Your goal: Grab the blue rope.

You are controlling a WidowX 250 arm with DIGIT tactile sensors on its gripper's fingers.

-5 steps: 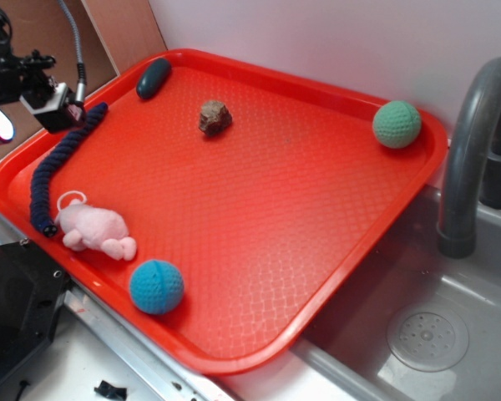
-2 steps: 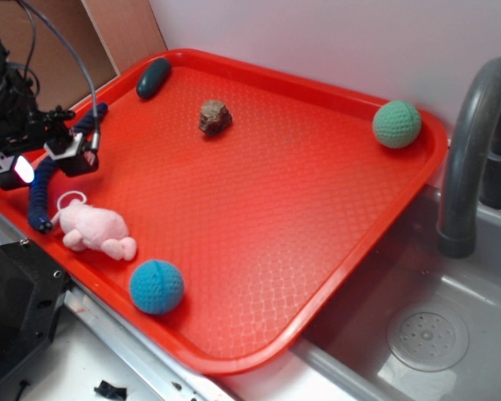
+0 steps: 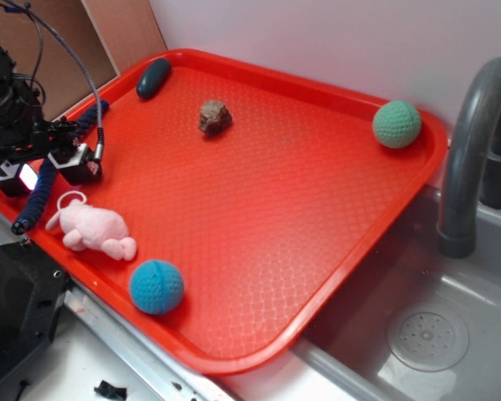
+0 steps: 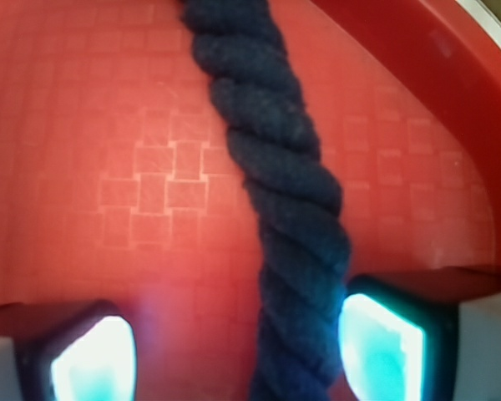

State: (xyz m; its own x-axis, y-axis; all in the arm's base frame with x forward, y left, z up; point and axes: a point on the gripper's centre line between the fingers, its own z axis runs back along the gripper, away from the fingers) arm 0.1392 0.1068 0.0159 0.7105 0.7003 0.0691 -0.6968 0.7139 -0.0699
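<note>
1. The wrist view alone shows the grip up close: the blue rope [image 4: 275, 209] runs down between the two glowing finger pads [image 4: 376, 342], pressed against the right-hand one, with clear tray floor between it and the left-hand one. The gripper [image 4: 234, 351] is spread, not clenched on the rope.
2. The exterior view alone shows the whole layout: the gripper [image 3: 46, 167] sits low at the tray's left edge, straddling the rope [image 3: 35, 196].
3. The rope lies along the left edge of the red tray [image 3: 317, 217]; one end pokes out behind the gripper towards the far-left corner, the other reaches the near-left rim beside the pink plush toy [image 3: 92, 230].
4. The rope is thick, dark navy, twisted in fuzzy strands. The tray is glossy plastic with a fine square-grid embossing [image 4: 159, 192] and a raised smooth rim.
5. A blue crocheted ball [image 3: 156, 286] sits near the front edge, a green crocheted ball [image 3: 397, 124] in the far-right corner, a dark oval pebble [image 3: 153, 78] in the far-left corner, and a rough brown lump [image 3: 215, 117] near the far edge.
6. A grey curved tap [image 3: 472, 150] stands over a metal sink [image 3: 426, 334] at the right.
</note>
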